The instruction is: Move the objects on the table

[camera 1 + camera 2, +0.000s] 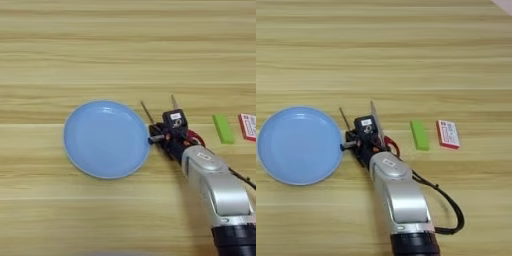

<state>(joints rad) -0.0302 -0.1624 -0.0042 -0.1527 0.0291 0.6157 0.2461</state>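
Reaching in from the right, our gripper (358,137) sat over the scissors (387,144), just beside the plate (106,139). The screwdriver (147,113) angled away up-left. We could not tell its grip.

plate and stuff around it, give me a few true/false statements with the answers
1. The light-blue plate has nothing lying in it. True.
2. The green block sits on the plate. False: it lies on the table, to the right of the gripper.
3. The gripper is just off the plate's right rim. True.
4. A red and white card lies left of the plate. False: it lies right of the green block.
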